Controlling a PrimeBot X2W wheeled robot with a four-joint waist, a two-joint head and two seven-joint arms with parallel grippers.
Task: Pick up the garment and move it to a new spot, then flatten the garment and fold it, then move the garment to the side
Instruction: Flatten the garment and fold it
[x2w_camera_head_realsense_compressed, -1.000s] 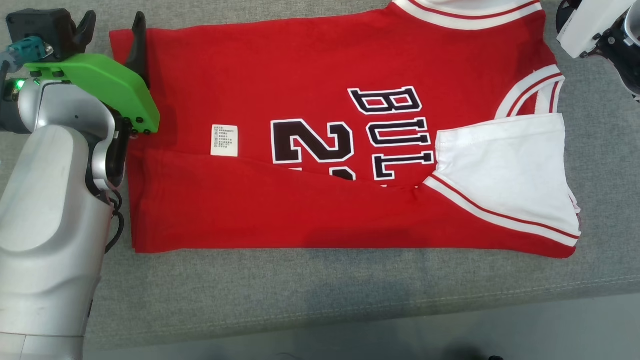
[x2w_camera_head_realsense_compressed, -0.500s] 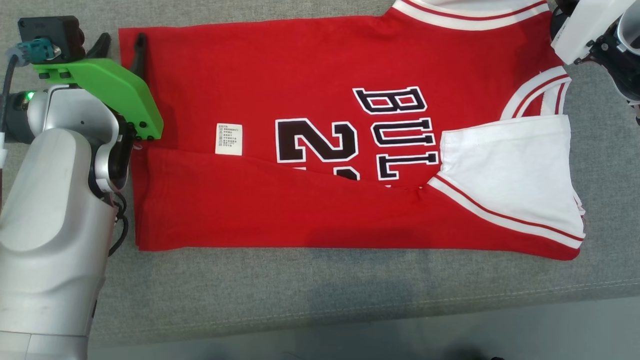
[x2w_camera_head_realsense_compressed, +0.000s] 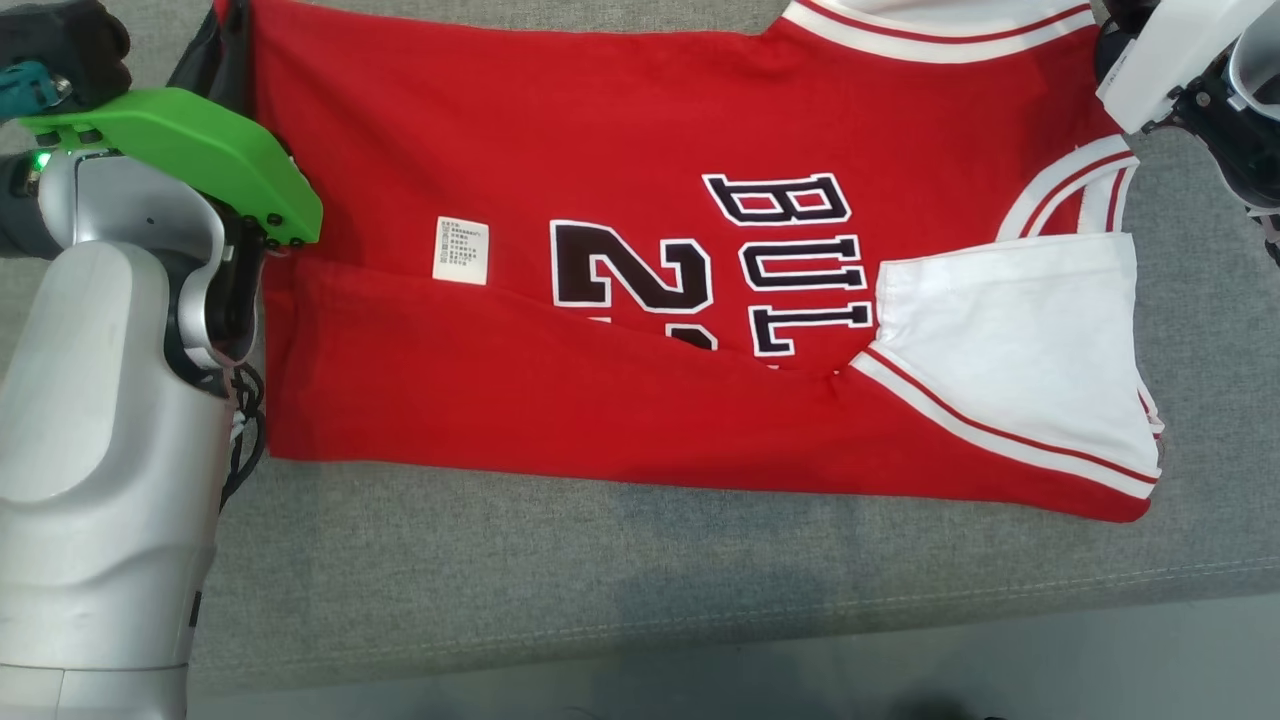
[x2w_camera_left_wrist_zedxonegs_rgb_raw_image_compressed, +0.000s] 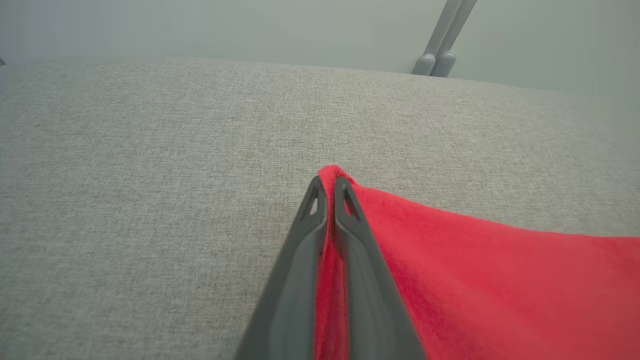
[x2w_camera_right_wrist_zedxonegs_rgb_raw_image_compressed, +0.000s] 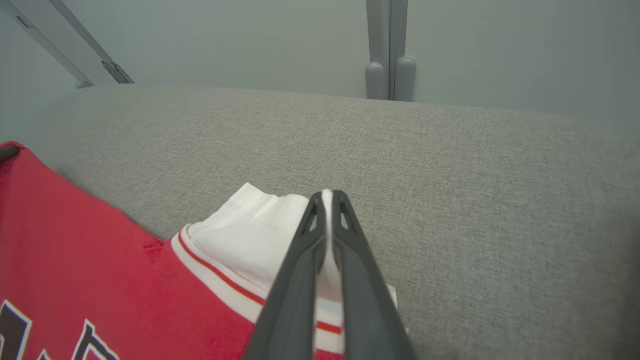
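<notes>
The garment (x2w_camera_head_realsense_compressed: 620, 130) is a red jersey with white trim and black lettering, spread across the grey cushion with its near long edge folded over. My left gripper (x2w_camera_left_wrist_zedxonegs_rgb_raw_image_compressed: 329, 186) is shut on the garment's (x2w_camera_left_wrist_zedxonegs_rgb_raw_image_compressed: 475, 280) far left corner, red cloth pinched between the fingers. In the head view its dark fingers (x2w_camera_head_realsense_compressed: 218, 60) stand at the top left, beside the green wrist cover (x2w_camera_head_realsense_compressed: 200, 150). My right gripper (x2w_camera_right_wrist_zedxonegs_rgb_raw_image_compressed: 327, 198) is shut on the white shoulder part of the garment (x2w_camera_right_wrist_zedxonegs_rgb_raw_image_compressed: 75, 240) at the far right. Its white wrist (x2w_camera_head_realsense_compressed: 1170, 60) shows at the head view's top right.
The grey cushion (x2w_camera_head_realsense_compressed: 600, 580) runs wide beyond and in front of the jersey. Its front edge borders a pale floor (x2w_camera_head_realsense_compressed: 900, 660). Behind the cushion stand grey posts (x2w_camera_right_wrist_zedxonegs_rgb_raw_image_compressed: 390, 75) against a plain wall. My silver left forearm (x2w_camera_head_realsense_compressed: 100, 450) covers the cushion's left side.
The left gripper went from open beside the far left corner to shut on it. That corner and the left hem have moved away from me, up the head view.
</notes>
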